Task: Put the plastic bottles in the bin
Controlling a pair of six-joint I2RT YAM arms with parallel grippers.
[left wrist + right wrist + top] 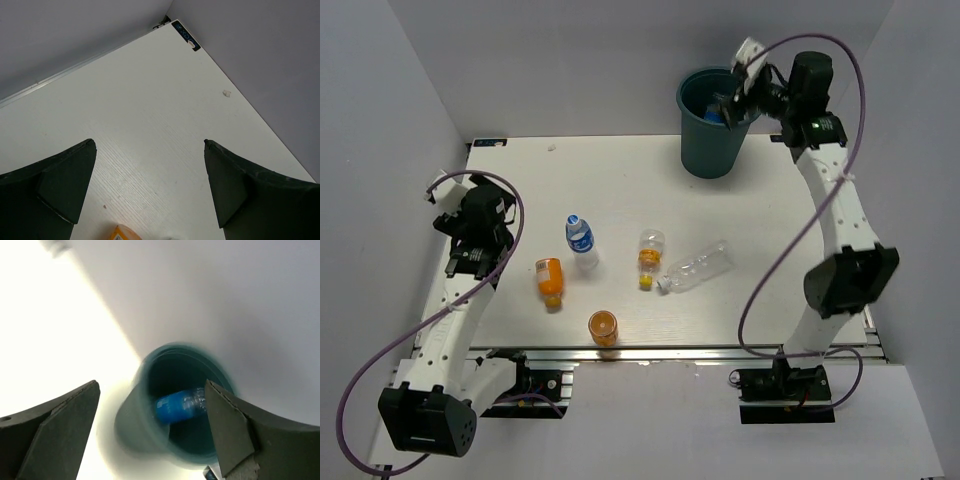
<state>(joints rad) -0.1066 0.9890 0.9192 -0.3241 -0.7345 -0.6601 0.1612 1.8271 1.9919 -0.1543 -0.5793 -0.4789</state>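
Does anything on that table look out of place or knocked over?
Only mildly: the clear plain plastic bottle lies on its side on the white table, and a small orange plastic bottle sits right at the table's near edge. Nothing looks spilled or broken.

Bin (705, 150) at 1 o'clock dark teal. Bottle in the bin (175, 406) clear, blue label. Table (620, 180) white, faint grain. Blue-label bottle (581, 240) at 9 o'clock clear, blue cap. Orange bottle (549, 280) at 8, second orange bottle (603, 327) at 6. Orange-ended bottle (650, 255) centre: clear, orange-yellow end. Plain clear bottle (698, 267) at 4. Right arm (835, 205) white links, black joints.
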